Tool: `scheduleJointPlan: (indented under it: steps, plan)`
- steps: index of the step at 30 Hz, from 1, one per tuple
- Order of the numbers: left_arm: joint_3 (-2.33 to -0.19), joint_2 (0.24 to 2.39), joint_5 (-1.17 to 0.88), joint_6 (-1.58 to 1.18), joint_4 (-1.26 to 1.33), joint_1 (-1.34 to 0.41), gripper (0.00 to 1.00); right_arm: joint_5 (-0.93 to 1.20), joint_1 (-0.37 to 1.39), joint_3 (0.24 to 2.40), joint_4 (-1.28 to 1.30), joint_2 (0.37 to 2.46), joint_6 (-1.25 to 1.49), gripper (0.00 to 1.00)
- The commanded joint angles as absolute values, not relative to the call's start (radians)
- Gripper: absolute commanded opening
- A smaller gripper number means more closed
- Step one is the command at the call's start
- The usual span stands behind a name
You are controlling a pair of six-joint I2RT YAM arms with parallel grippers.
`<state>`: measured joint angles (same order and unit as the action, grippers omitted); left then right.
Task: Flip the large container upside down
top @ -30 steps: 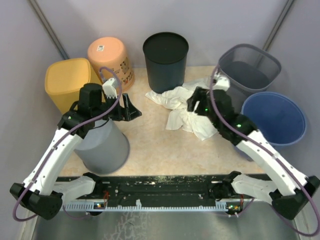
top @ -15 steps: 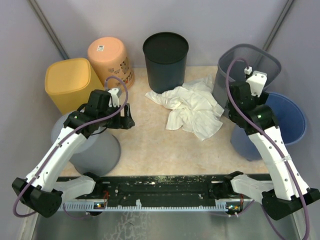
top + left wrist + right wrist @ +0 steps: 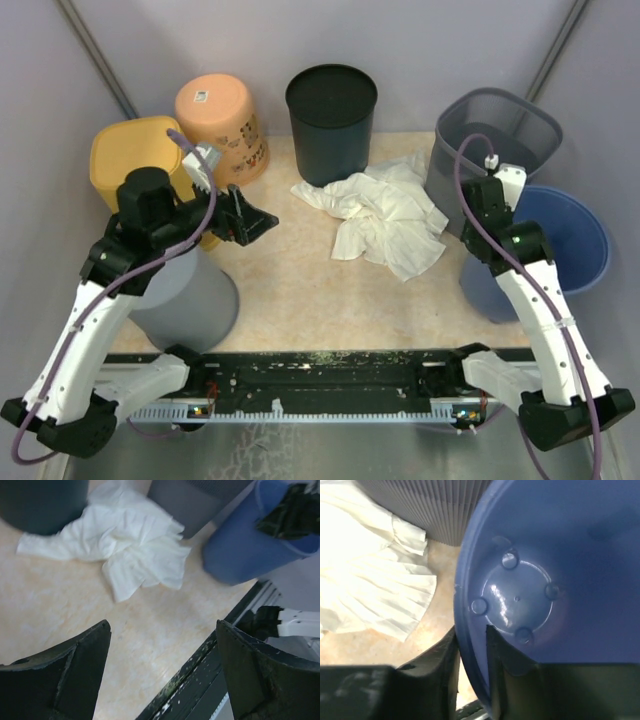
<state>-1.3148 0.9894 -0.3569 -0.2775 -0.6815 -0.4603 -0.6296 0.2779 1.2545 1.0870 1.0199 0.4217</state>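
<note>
The left claw (image 3: 250, 216) is held released and empty above the desk (image 3: 300, 290). At the far right, the blue container (image 3: 560, 232) stands mouth-up. Its left rim is grasped by the right claw (image 3: 471, 642), the nearer one.

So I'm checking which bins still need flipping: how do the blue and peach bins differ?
The blue bin stands mouth up; the peach bin stands base up, a label on it. The blue bin, at the right, has the right hand gripping its rim; the peach bin, back left, is untouched. Both are round.
</note>
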Motion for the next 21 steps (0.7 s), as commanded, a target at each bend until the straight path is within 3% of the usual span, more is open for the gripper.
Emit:
scheduleJointPlan:
  steps: [1, 2, 3, 9, 13, 16, 21]
  plan:
    - [-1.354, 0.983, -0.572, -0.326, -0.472, -0.463, 0.90, -0.571, 0.271, 1.318, 1.069, 0.936, 0.416, 0.11]
    - [-1.354, 0.993, -0.581, -0.335, -0.462, -0.463, 0.90, -0.564, 0.272, 1.342, 1.079, 0.924, 0.408, 0.01]
    - [-1.354, 1.002, -0.582, -0.339, -0.460, -0.462, 0.90, -0.552, 0.273, 1.371, 1.090, 0.915, 0.391, 0.00]
    - [-1.314, 1.012, -0.516, -0.348, -0.435, -0.463, 0.91, -0.445, 0.273, 1.615, 1.200, 0.924, 0.345, 0.00]
    - [-1.324, 1.013, -0.452, -0.356, -0.433, -0.462, 0.91, -0.186, 0.273, 1.730, 1.139, 0.930, 0.327, 0.00]
    - [-1.344, 1.020, -0.420, -0.358, -0.441, -0.463, 0.91, 0.121, 0.273, 1.659, 0.947, 0.889, 0.369, 0.00]
    - [-1.394, 1.014, -0.292, -0.369, -0.498, -0.462, 0.91, 0.418, 0.273, 1.251, 0.400, 0.780, 0.661, 0.00]
